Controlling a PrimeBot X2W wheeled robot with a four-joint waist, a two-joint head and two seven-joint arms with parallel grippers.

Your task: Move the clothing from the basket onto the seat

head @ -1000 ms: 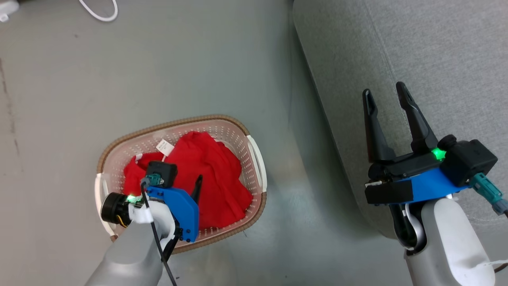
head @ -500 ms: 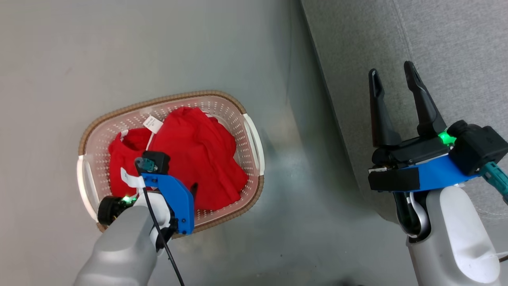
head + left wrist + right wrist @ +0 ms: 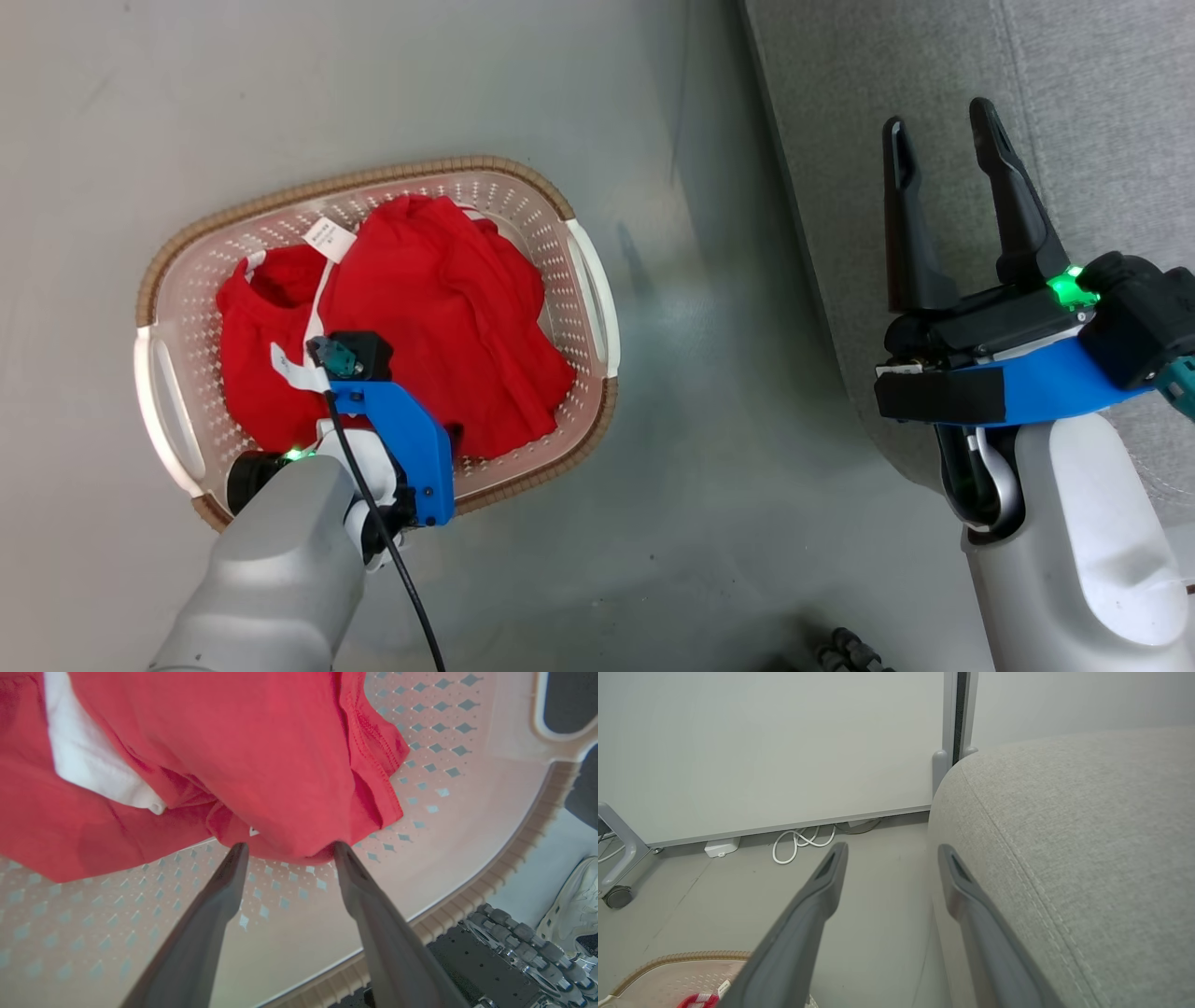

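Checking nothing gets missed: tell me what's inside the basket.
Red clothing with white trim and a tag, plus the open left gripper; anything beneath the fabric is covered.

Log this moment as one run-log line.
phase: reaching for pickup | left gripper: open, tips at clothing edge inside basket | right gripper: open, empty, beside seat edge | clothing: in basket, not gripped

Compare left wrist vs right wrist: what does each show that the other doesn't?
Left wrist: open left gripper with its tips at the hem of the clothing, the perforated floor of the basket, a shoe.
Right wrist: open right gripper, the seat, wall, white cable.
Both: basket and red clothing.
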